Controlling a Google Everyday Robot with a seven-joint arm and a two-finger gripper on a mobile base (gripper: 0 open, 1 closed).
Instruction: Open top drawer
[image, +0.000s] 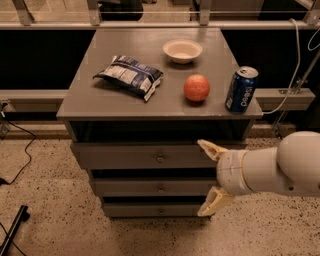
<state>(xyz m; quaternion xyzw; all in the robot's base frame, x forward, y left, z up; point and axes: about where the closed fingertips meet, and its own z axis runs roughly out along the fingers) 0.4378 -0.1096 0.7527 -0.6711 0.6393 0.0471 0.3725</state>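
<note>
The top drawer (125, 156) is the widest grey drawer front of the three, just under the cabinet's top, and it sits flush with its small round knob (160, 159) at the centre. My gripper (206, 177) is open in front of the cabinet's right side. One beige fingertip (206, 148) lies over the top drawer's right end and the other (209, 206) is down by the lowest drawer. The gripper is to the right of the knob and holds nothing.
Two narrower drawers (150, 188) sit below. On the cabinet top (100, 100) lie a chip bag (130, 75), a white bowl (182, 50), a red fruit (196, 88) and a blue soda can (241, 89). Cables run over the speckled floor (40, 200) at left.
</note>
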